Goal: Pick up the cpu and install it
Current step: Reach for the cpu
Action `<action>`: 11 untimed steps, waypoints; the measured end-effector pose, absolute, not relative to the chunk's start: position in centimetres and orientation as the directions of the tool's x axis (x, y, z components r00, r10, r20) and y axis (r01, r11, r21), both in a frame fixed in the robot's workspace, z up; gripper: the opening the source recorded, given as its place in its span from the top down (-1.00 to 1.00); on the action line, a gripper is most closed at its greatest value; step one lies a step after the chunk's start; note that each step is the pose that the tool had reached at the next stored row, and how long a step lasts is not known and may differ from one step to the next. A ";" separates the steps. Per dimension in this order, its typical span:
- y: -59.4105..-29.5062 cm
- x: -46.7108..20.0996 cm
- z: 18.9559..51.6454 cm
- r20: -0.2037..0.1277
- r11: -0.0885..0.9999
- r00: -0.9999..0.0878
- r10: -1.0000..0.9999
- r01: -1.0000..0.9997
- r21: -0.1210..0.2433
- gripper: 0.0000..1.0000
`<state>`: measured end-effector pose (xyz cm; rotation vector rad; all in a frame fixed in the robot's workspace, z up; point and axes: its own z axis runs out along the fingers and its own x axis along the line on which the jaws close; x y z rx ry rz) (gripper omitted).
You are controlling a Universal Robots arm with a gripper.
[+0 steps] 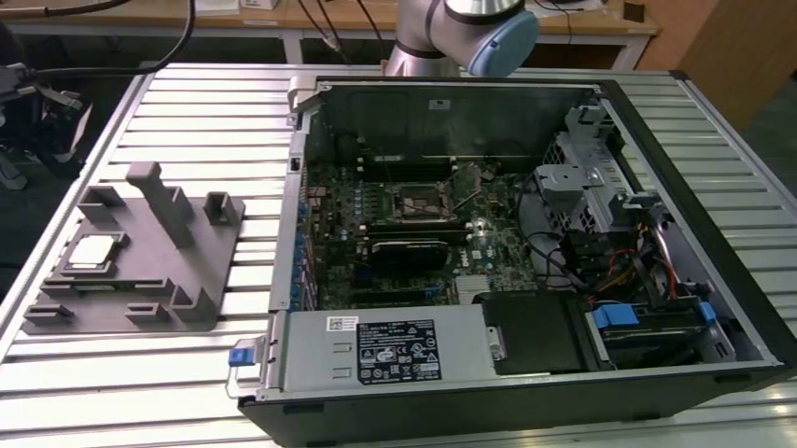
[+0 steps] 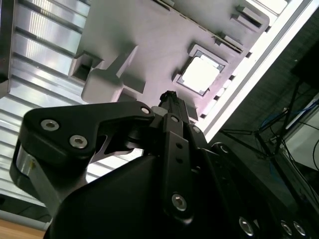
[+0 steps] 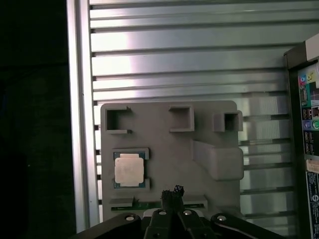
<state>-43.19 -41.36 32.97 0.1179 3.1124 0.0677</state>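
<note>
Hovers over the grey tray [image 3: 164, 134] with the claw [image 3: 172, 190] clenched on nothing, fingertips pressed together in both wrist views. Looks down past the claw [image 2: 167, 94] onto the tray [image 2: 149, 35], set flat on the ribbed metal tabletop [image 3: 174, 55]. Finds the cpu [image 3: 128, 169] below the claw and off to one side of its tips, apart from them and untouched. Shows the cpu [image 2: 199, 74] seated flat, silver top up, in a shallow square recess of the tray. Puts the tray's tall post [image 3: 217, 162] on the other side of the claw from the cpu. Places the open computer case [image 1: 697, 140] beside the tray [image 1: 125, 280] in the exterior view, farther from the claw than the cpu [image 1: 93, 252], with the dark socket [image 1: 417, 201] on the board inside.
</note>
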 end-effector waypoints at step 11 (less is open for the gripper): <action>-41.5 -43.3 31.0 -0.025 0.996 -0.997 0.076 0.075 0.044 0.79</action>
